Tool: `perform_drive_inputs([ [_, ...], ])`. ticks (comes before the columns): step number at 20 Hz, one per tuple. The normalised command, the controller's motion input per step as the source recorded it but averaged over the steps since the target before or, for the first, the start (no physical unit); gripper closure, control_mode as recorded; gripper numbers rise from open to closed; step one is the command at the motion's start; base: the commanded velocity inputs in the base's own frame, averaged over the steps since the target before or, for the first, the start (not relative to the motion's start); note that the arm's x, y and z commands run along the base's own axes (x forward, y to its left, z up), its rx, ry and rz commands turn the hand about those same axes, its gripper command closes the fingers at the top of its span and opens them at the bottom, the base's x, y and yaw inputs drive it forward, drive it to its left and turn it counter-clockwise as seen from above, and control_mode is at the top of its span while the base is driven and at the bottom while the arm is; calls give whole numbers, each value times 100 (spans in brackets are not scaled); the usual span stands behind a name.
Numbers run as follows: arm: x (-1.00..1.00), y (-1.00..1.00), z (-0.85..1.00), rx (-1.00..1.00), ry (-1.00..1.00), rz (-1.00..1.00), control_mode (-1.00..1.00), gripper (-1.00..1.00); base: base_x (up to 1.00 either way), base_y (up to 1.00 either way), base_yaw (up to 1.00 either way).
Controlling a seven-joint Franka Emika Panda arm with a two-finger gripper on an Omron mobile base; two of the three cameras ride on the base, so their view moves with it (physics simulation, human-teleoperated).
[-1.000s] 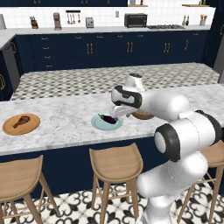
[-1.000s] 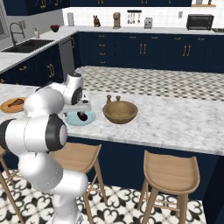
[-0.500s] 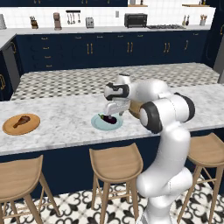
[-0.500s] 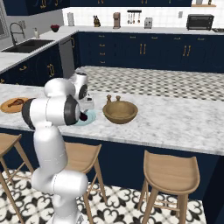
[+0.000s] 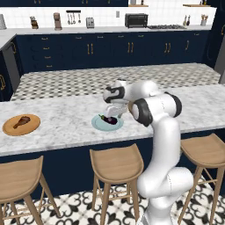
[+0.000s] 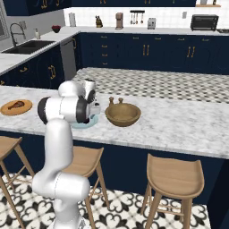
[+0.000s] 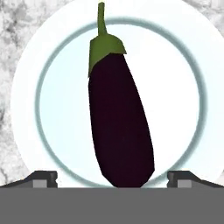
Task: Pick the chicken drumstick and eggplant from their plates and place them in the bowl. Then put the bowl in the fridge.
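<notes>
The dark purple eggplant (image 7: 118, 122) lies on the pale blue plate (image 7: 175, 87), stem pointing away from the hand. My gripper (image 7: 113, 178) hangs open straight above it, one fingertip (image 7: 43, 177) on each side of its fat end, not touching. From the left base view the gripper (image 5: 113, 112) sits just over the eggplant (image 5: 110, 119) and its plate (image 5: 99, 125). The chicken drumstick (image 5: 21, 121) rests on the orange-brown wooden plate (image 5: 9, 129) at the counter's left. The wooden bowl (image 6: 122, 114) stands right of the blue plate (image 6: 87, 124).
All of this sits on a marble island counter (image 5: 66, 118) with wooden stools (image 5: 115, 162) along its near side. Two small shakers (image 6: 115, 101) stand behind the bowl. A strip of the grey fridge (image 5: 221, 57) shows at the far right edge.
The arm has straightened up and its hand has settled lower over the eggplant on the blue plate. The jaws stayed open. Plates, food and bowl have not moved.
</notes>
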Motion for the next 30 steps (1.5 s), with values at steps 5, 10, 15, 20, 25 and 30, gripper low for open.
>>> perform_drive_inputs([
  [5, 17, 19, -3, -6, 0, 3, -100, -100, 0, 0, 0],
  [10, -9, 17, -10, -8, -1, 0, -100, -100, 0, 0, 0],
  [15, -14, 1, -20, -3, -9, 2, -100, -100, 0, 0, 0],
  [20, 0, -5, -28, 0, -13, 0, -100, -100, 0, 0, 0],
  [25, 0, -3, -23, 0, -6, 0, -100, -100, 0, 0, 0],
  [30, 0, 0, 0, 0, 0, 0, -100, 100, 0, 0, 0],
])
